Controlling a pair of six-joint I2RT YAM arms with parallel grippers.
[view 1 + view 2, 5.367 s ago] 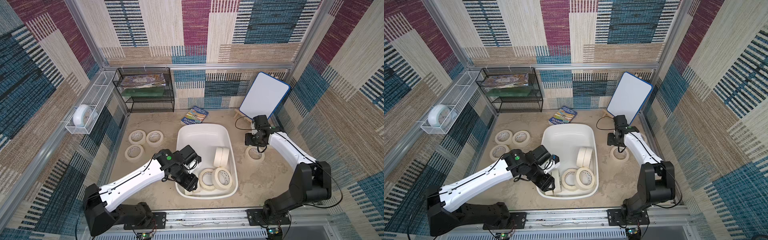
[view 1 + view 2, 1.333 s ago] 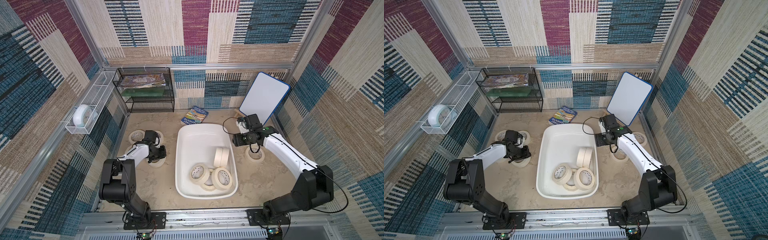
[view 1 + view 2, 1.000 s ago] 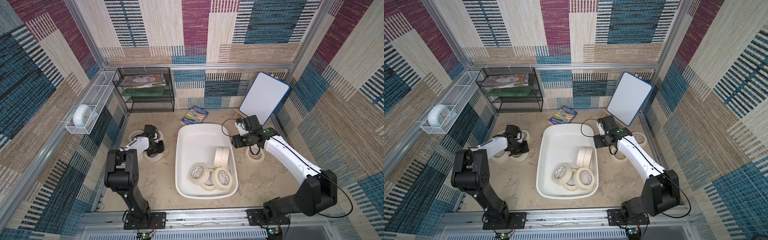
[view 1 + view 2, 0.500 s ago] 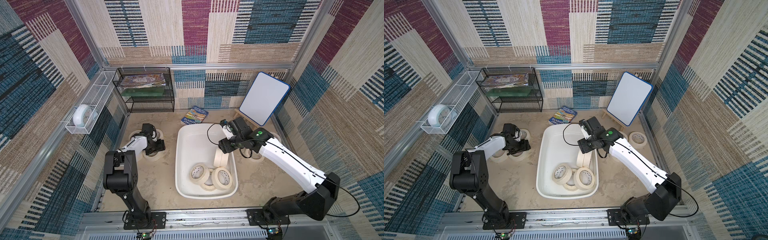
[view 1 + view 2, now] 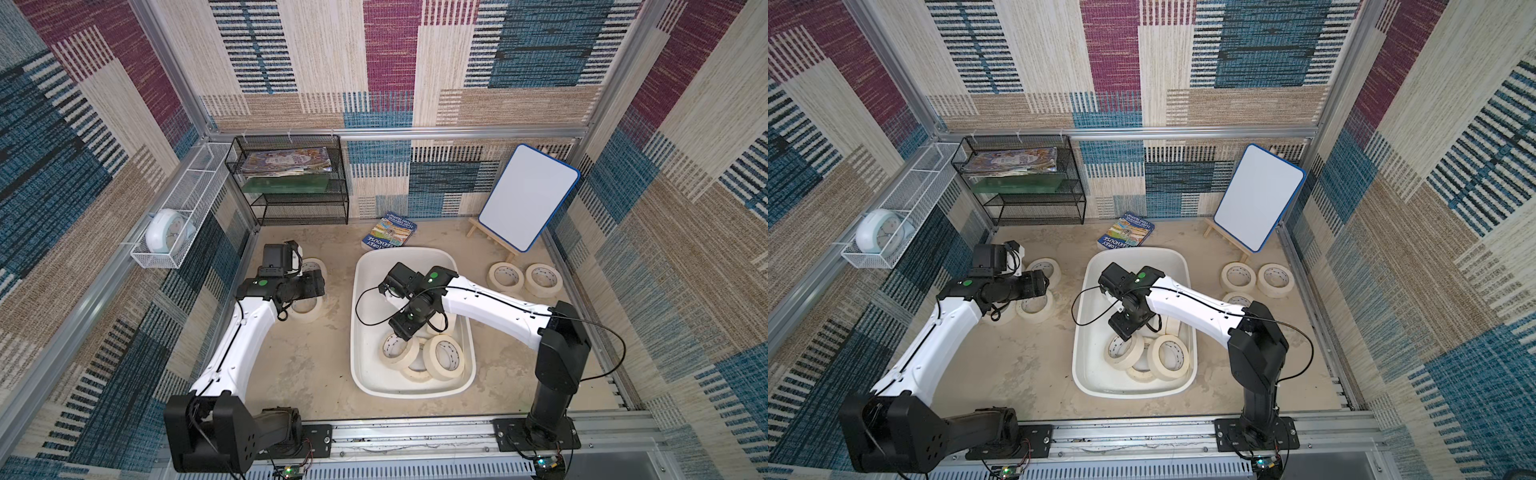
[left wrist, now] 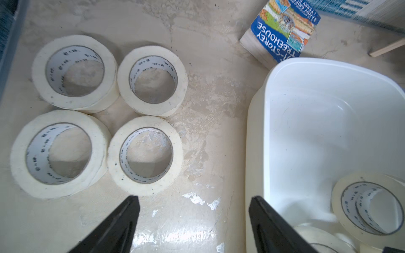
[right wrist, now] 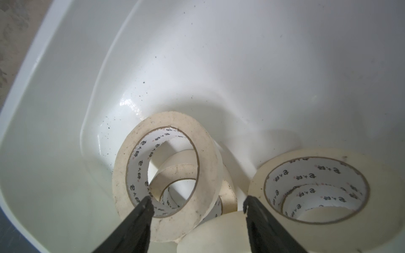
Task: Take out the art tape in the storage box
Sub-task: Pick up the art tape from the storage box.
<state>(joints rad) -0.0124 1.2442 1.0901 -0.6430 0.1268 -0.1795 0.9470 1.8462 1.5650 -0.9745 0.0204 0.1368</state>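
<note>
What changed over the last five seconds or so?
The left gripper carried a fourth roll from the storage box to the three on the table and opened. The right gripper, open, swung from the table's right side into the box, over the remaining rolls. Box, book and whiteboard stayed put.

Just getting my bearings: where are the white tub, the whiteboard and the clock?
White tub [image 5: 372, 270]: in a top view, bare inside at its far end.
Whiteboard [image 5: 528, 197]: in a top view, middle of its white face.
Clock [image 5: 168, 229]: in a top view, on its dial.
</note>
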